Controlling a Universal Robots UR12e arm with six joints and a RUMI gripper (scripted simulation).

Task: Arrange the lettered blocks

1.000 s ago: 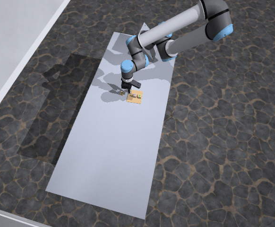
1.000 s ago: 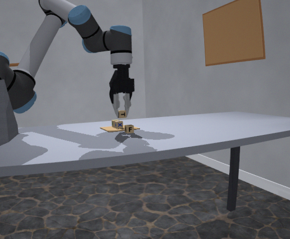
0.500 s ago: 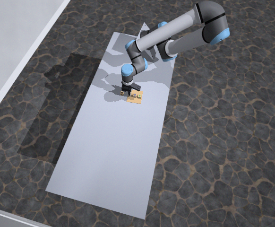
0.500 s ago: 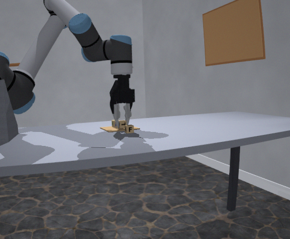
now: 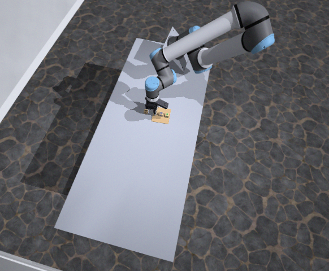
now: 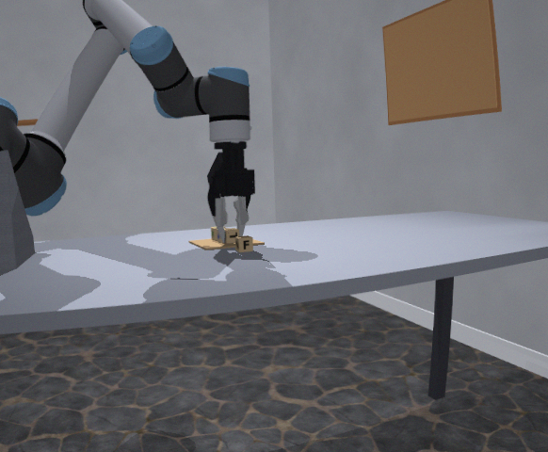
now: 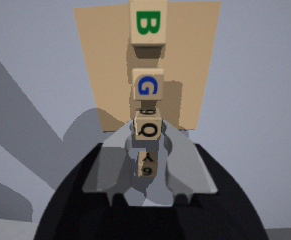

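In the wrist view my gripper (image 7: 147, 119) is shut on a wooden block with a black Q (image 7: 147, 130) on top. I hold it low at the near edge of the tan mat (image 7: 147, 60). I cannot tell whether it touches the mat. A block with a blue G (image 7: 147, 87) and a block with a green B (image 7: 147, 23) sit on the mat in line beyond it. In the top view the gripper (image 5: 152, 110) stands at the mat's (image 5: 161, 116) left end. A fourth block (image 5: 145, 110) lies on the table just left of the mat. It shows an F on its side in the exterior view (image 6: 244, 243).
The mat lies on a long grey table (image 5: 135, 163), with the arm's base at the table's far end. An orange board (image 6: 441, 63) hangs on the wall, away from the table.
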